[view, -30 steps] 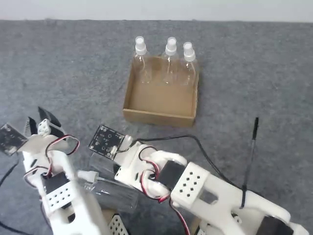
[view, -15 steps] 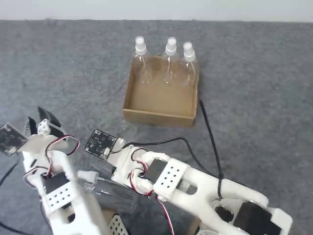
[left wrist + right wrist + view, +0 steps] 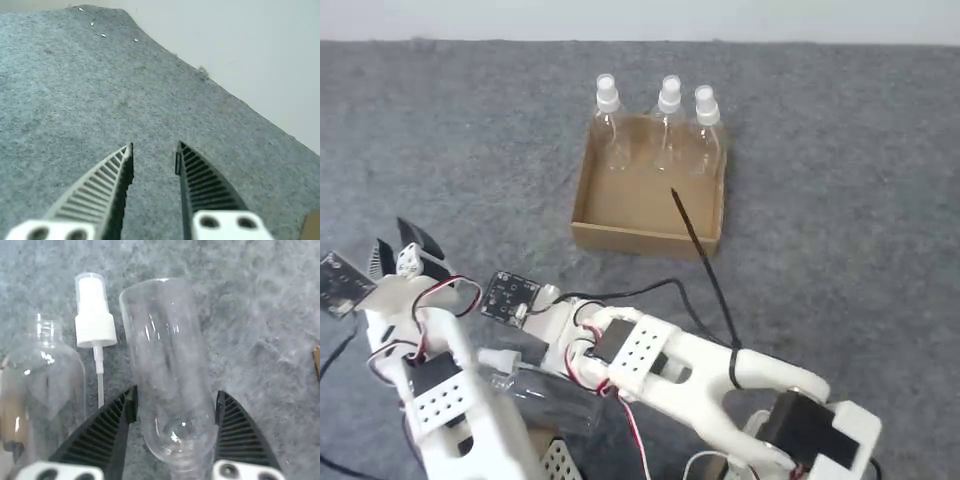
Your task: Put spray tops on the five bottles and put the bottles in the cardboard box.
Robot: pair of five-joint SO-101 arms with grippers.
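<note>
Clear bottle (image 3: 167,365) lay on grey carpet (image 3: 260,315) between the spread jaws of the right gripper (image 3: 175,405), a spray top (image 3: 94,315) beside it. Left gripper (image 3: 154,150) hung parted. Three capped bottles (image 3: 667,130) stood in the cardboard box (image 3: 645,238).

Grey carpeted table (image 3: 840,140). Open brown cardboard box (image 3: 645,238) at centre back, three clear plastic bottles with white spray tops (image 3: 668,125) upright along its far wall. Left arm's black gripper (image 3: 405,247) near left, fingers spread, nothing between. White right arm (image 3: 700,365) low across the front, over a clear lying bottle (image 3: 555,397); loose white spray top (image 3: 498,357) beside it. Black cable (image 3: 705,265) crosses the box's front wall.
</note>
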